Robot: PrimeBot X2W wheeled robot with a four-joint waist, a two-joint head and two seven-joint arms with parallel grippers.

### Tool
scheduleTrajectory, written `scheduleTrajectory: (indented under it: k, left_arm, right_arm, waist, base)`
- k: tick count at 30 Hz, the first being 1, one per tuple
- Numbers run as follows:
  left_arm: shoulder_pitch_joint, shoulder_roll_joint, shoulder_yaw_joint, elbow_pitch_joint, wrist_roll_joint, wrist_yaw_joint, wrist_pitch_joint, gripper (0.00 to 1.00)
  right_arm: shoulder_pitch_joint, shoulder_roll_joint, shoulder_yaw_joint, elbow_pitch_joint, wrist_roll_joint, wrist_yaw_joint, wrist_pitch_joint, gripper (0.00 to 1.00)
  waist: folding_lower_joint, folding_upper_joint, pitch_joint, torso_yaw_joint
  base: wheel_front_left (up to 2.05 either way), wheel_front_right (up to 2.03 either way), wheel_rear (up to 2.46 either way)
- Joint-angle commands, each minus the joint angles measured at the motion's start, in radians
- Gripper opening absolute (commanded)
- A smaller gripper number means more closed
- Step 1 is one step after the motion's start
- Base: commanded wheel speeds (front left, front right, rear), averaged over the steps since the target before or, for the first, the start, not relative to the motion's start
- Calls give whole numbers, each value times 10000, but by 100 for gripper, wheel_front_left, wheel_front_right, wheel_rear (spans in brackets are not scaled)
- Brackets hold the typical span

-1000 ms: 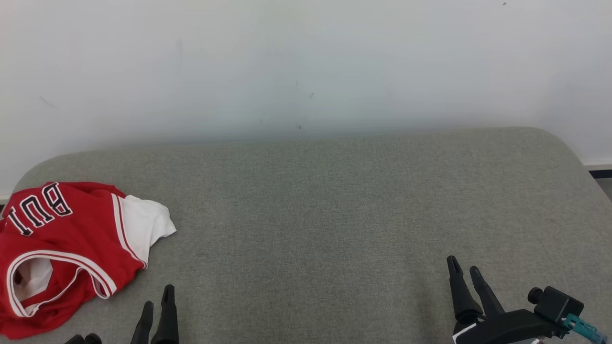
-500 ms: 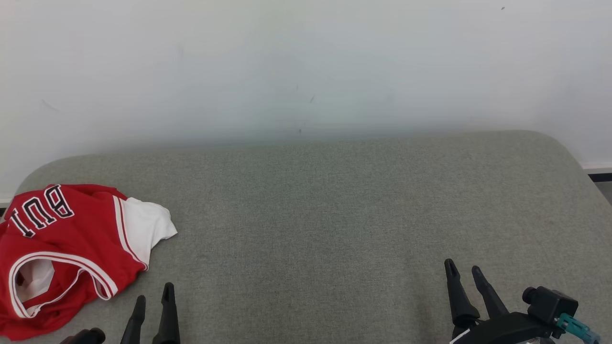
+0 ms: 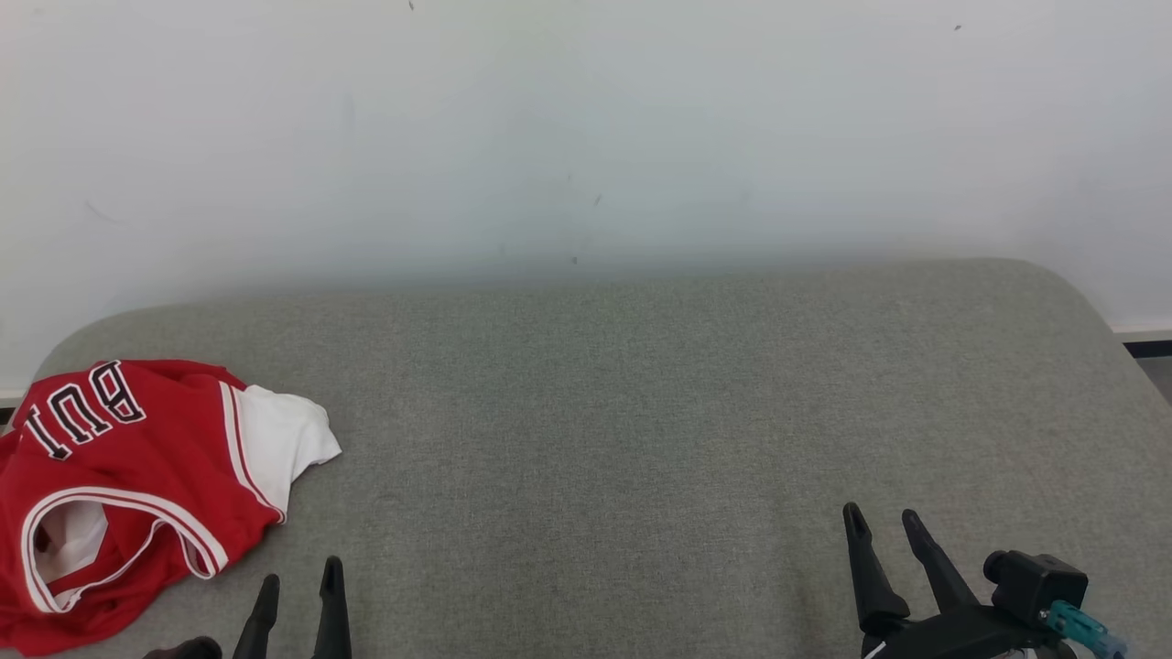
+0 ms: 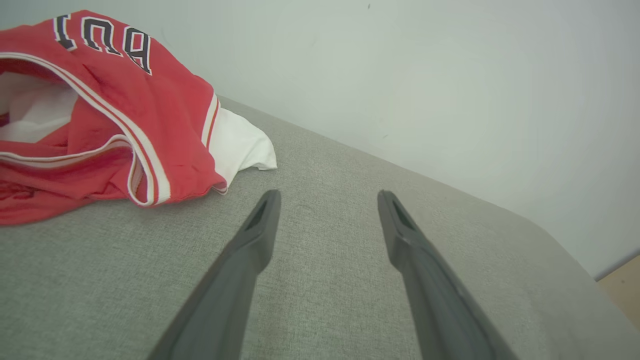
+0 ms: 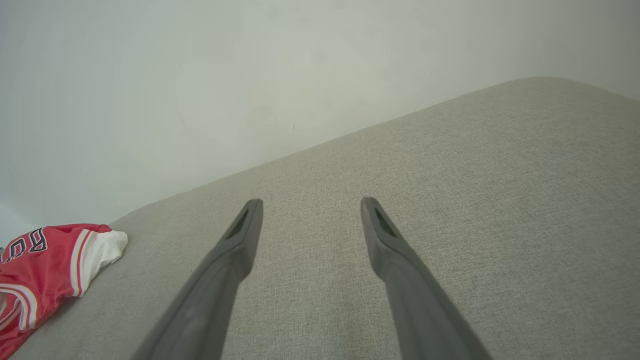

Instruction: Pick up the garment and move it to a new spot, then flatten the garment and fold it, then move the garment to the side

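Lying crumpled at the far left of the grey cushioned surface, the red and white garment is untouched, so the task appears to be at its first step, the pick-up. The left gripper sits near the garment's lower right edge, fingers spread apart and empty. The right gripper is well apart on the other side, likewise spread and empty. The next move probably calls for the left arm to reach leftward onto a raised fold and close on it
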Motion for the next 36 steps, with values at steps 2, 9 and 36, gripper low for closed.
scheduleTrajectory:
  k: [2,9,36]
  left_arm:
    - [70,70,4,-8,310,-47,-107,100]
    - [129,61,11,77,817,-68,-249,100]
    - [208,53,-68,642,1940,104,-728,100]
  right_arm:
    - [58,-39,42,-49,-323,29,-27,100]
    - [117,-41,102,-80,-876,30,-66,100]
    - [326,-44,316,113,-2421,34,-228,100]
  waist:
    - [0,0,-27,-4]
    - [0,0,-98,4]
    - [0,0,-382,-16]
  base:
    - [0,0,0]
    - [0,0,0]
    - [0,0,0]
